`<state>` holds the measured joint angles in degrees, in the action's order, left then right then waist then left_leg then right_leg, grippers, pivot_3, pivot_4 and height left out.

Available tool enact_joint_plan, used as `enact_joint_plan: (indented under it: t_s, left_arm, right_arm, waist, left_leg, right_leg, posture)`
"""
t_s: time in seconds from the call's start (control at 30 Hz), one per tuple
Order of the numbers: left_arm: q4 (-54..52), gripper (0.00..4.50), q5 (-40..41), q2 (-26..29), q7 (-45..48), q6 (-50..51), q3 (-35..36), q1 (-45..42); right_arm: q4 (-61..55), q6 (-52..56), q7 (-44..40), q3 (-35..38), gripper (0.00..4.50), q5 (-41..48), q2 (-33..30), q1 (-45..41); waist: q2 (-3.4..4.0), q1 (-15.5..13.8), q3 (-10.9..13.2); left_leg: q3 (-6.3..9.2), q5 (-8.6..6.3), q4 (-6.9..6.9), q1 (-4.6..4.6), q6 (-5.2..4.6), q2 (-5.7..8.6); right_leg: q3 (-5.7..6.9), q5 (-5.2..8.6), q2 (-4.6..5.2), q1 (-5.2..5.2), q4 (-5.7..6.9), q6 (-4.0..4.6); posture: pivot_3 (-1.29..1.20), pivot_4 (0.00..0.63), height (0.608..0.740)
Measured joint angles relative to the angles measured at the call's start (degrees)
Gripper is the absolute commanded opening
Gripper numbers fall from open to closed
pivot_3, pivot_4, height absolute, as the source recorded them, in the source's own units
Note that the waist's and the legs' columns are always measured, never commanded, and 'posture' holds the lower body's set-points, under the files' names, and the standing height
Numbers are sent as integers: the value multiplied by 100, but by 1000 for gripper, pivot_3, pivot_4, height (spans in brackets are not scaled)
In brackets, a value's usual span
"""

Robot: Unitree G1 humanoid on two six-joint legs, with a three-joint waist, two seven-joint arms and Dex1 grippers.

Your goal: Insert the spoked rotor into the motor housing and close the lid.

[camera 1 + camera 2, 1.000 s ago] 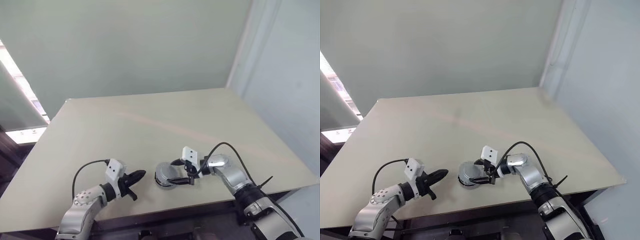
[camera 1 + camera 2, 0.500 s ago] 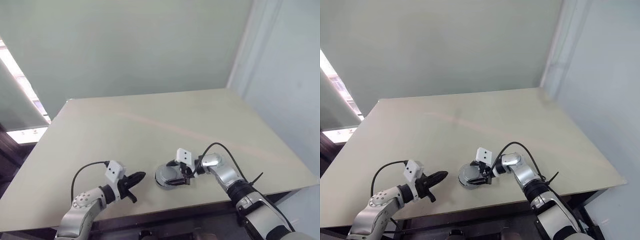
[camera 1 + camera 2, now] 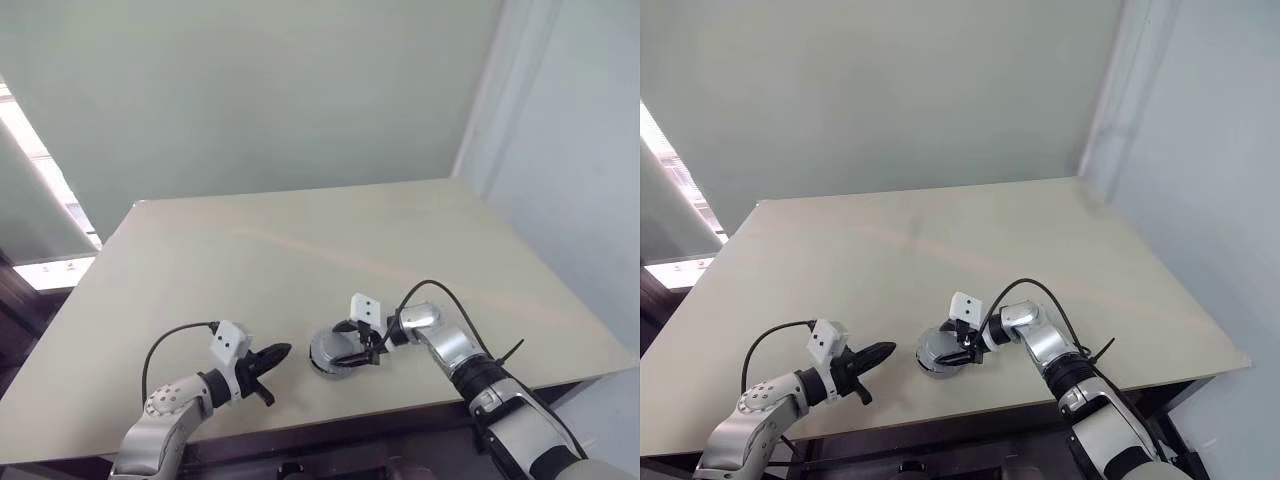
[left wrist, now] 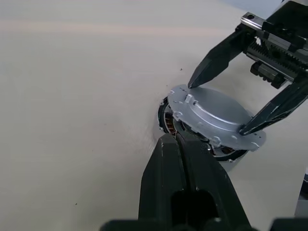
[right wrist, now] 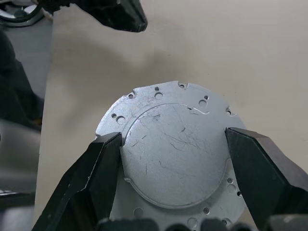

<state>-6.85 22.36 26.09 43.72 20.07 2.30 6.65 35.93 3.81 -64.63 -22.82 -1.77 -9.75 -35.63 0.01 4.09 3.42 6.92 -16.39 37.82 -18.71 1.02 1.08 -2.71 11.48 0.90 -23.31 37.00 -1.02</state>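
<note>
- Lid [image 5: 173, 154]: flat grey disc with small holes round its edge, lower centre of the left eye view, near the front edge of the tabletop [image 3: 300, 250].
- Lid lies tilted on the motor housing [image 4: 169, 122]; copper-brown windings show under its raised edge in the left wrist view.
- Right pincer [image 4: 219, 107]: fingers [image 5: 98, 168] spread, one on each side of the lid, tips at its rim. Contact looks likely; a firm pinch cannot be told.
- Left pincer [image 3: 268, 358]: fingers pressed together, nothing between them; lower left of the left eye view, tips pointing at the housing, just beside it.
- Spoked rotor: cannot tell its place under the lid.
</note>
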Motion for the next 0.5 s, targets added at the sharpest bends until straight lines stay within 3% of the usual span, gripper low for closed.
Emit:
enact_joint_plan:
  t_s: [0.5]
  left_arm:
    - [0, 0, -3, -7, -3, 1, -138, -69]
  right_arm:
    - [-996, 1534, 569, -691, 3245, -821, 39, -52]
  waist:
    - [1, 8, -1]
  left_leg:
    - [-1, 0, 0, 6, 1, -2]
  right_leg:
    - [1, 2, -1, 0, 3, 2]
  posture:
    - [0, 0, 740]
